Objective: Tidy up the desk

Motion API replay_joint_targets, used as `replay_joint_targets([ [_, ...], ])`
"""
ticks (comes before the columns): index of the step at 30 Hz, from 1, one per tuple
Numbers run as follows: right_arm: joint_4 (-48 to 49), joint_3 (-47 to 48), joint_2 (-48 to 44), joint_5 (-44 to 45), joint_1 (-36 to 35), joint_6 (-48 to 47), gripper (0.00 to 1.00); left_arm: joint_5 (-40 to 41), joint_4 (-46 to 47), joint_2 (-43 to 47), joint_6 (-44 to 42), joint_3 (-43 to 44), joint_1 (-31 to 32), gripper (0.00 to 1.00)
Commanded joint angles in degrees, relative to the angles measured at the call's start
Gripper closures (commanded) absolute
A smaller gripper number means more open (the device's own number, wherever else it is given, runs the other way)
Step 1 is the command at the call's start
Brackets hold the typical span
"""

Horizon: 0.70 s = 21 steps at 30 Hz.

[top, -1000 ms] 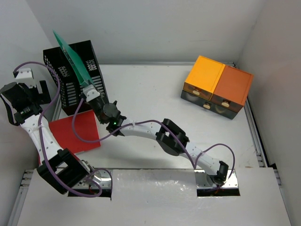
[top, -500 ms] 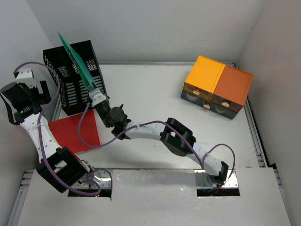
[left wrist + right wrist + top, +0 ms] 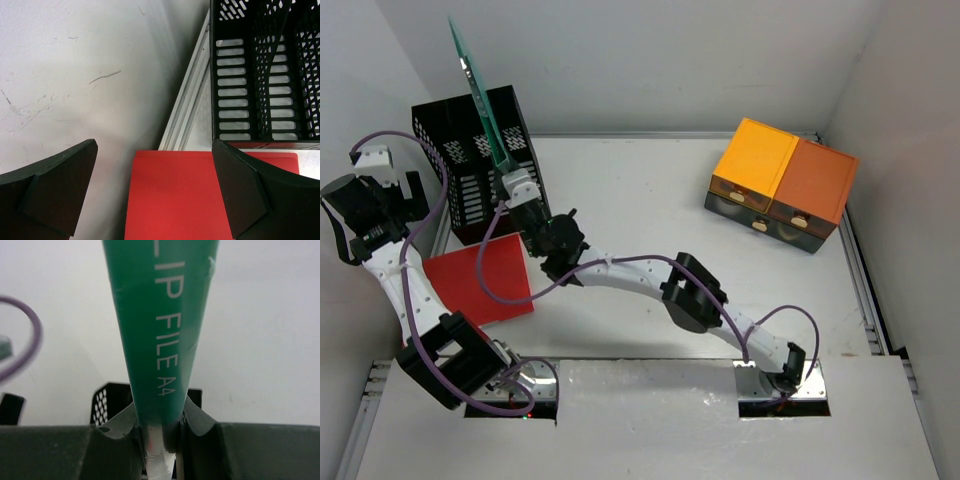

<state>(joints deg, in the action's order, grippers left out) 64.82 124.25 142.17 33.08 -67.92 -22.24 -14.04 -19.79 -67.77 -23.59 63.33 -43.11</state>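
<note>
Green folder (image 3: 478, 95) (upright), gripped by right claw (image 3: 509, 175)

top view looks down on the whole desk (image 3: 650, 200); both close wrist views share the black rack (image 3: 265, 85).

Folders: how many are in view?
2. The green folder is held up by the right pincer at the black rack; the red folder lies flat on the desk near it. The rack may hide others.

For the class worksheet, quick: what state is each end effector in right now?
Left end effector: open, holding nothing, over the red folder.
Right end effector: closed on the green folder.
</note>
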Motion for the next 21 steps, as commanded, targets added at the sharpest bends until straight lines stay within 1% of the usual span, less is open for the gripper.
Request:
replay_joint_targets([
  [1, -4.3, 4.6, 2.4, 1.7, 2.4, 4.6, 1.0, -0.5, 0.7, 1.9, -0.9, 1.7, 0.0, 0.02],
  [5, -6.8, 5.4, 3.7, 1.5, 4.4, 9.5, 1.0, -0.4, 0.7, 2.7, -1.7, 1.1, 0.0, 0.02],
  [9, -8.6, 8.1, 6.3, 0.7, 4.6, 10.7, 1.0, -0.5, 0.4, 2.9, -1.7, 1.2, 0.0, 0.02],
  [15, -10.3, 7.6, 7.4, 1.2, 5.3, 13.5, 1.0, -1.0, -0.1, 3.3, -1.5, 1.4, 0.0, 0.02],
  [19, -12.7, 12.1, 11.4, 0.1, 6.7, 18.8, 1.0, -1.8, -0.4, 3.4, -1.2, 1.4, 0.0, 0.02],
  [21, -13.0, 11.8, 12.6, 1.5, 7.4, 19.9, 1.0, -2.0, -0.6, 3.4, -0.9, 1.4, 0.0, 0.02],
])
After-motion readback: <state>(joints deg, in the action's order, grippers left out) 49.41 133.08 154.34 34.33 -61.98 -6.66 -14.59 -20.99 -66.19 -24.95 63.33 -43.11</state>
